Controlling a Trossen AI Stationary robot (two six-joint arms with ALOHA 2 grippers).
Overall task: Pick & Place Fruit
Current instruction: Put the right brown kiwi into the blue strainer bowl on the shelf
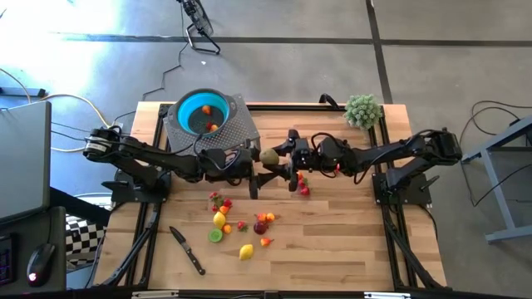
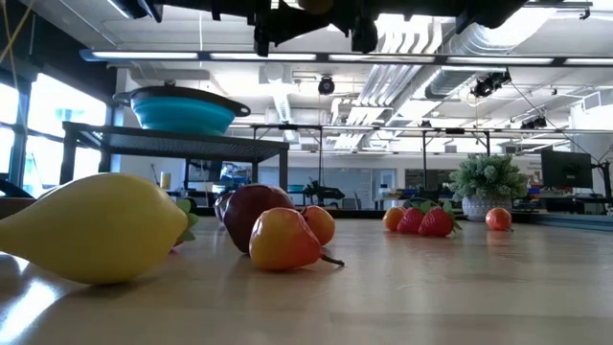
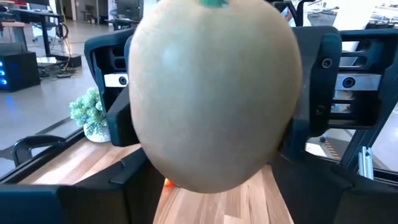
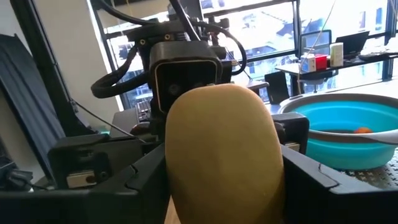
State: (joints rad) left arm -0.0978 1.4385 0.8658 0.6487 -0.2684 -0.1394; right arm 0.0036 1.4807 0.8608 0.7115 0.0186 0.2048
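1. A tan oval toy fruit (image 1: 268, 155) hangs above the centre of the light wooden table (image 1: 349, 249), just right of the bowl's stand, in the middle of the high view.
2. The right gripper (image 1: 281, 154) reaches in from the right; its dark fingers (image 4: 311, 180) press both sides of this fruit, grasping it.
3. The left gripper (image 1: 256, 159) faces it from the left, right at the same fruit. Whether it grips cannot be told.
4. In each wrist view the fruit fills the centre and hides most of the opposite gripper.
5. A round teal bowl (image 1: 188, 116) sits on a dark perforated stand (image 1: 239, 126), upper left of centre, with two small orange fruits (image 1: 212, 127) and a red one inside.
6. More small toy fruits (image 1: 246, 251) lie scattered below the grippers: yellow, lime, maroon, orange, plus red ones under the right arm.
7. A black-handled knife (image 1: 188, 250) lies lower left of the scatter.
8. A fuzzy pale green plant ball (image 1: 362, 110) stands at the table's upper right corner.
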